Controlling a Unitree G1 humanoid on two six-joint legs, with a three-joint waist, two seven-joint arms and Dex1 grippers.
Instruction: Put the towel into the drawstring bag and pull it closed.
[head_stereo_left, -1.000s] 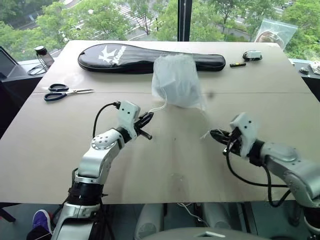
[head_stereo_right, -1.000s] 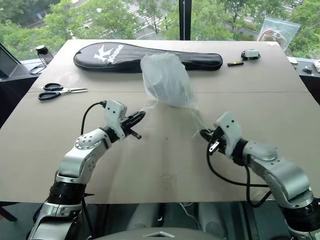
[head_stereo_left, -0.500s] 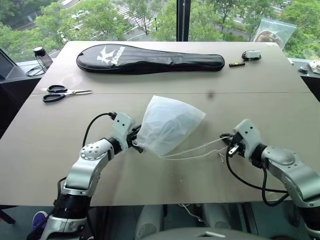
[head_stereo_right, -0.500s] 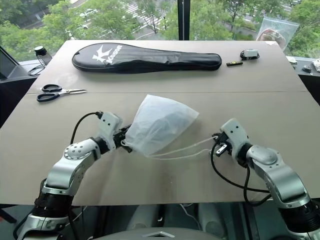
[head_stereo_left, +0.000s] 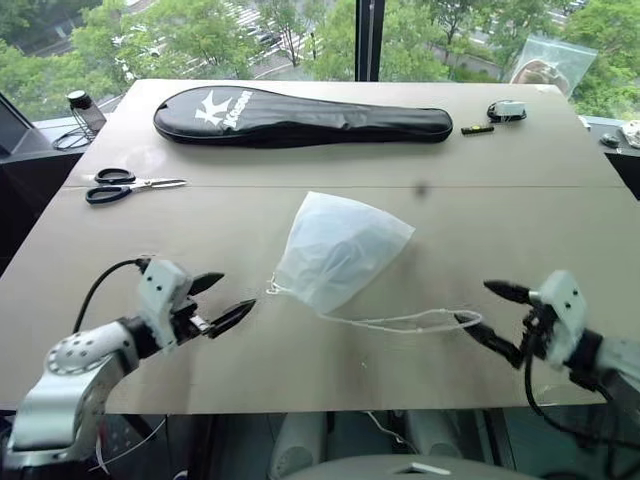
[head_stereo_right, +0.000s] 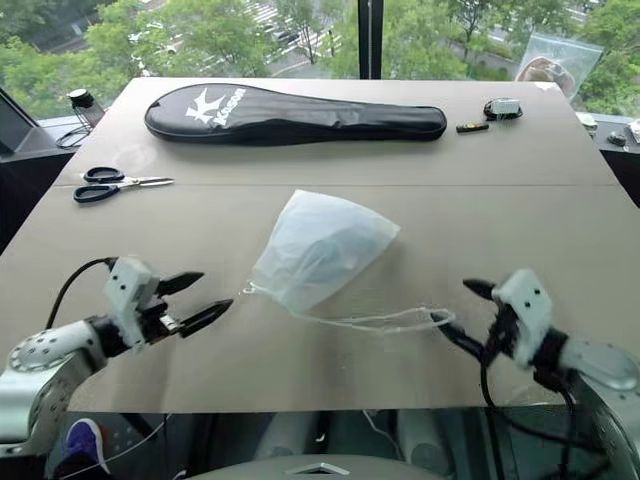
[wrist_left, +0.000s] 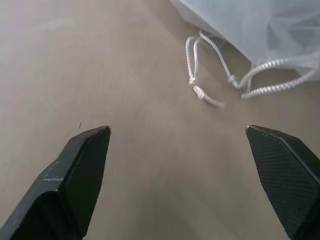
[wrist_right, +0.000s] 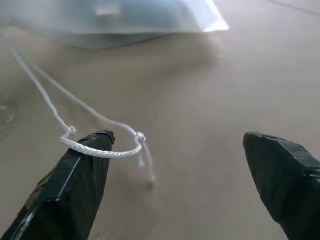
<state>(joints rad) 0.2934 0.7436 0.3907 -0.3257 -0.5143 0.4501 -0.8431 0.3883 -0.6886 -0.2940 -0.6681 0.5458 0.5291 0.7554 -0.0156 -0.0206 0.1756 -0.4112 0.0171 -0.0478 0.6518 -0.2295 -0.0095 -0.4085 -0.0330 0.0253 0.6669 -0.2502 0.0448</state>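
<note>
The bag (head_stereo_left: 340, 248) is translucent white, with a pale bluish tint inside; its cords (head_stereo_left: 405, 321) are white and twisted; the table (head_stereo_left: 300, 360) is plain beige-brown; the racket case (head_stereo_left: 300, 116) is black with white lettering; the scissors (head_stereo_left: 128, 184) have black handles and silver blades; both grippers have black fingers (wrist_left: 75, 175) with fine textured pads.

A black racket case (head_stereo_left: 300, 115) is lying across the far bench (head_stereo_left: 560, 200), scissors (head_stereo_left: 125, 184) resting nearby.
</note>
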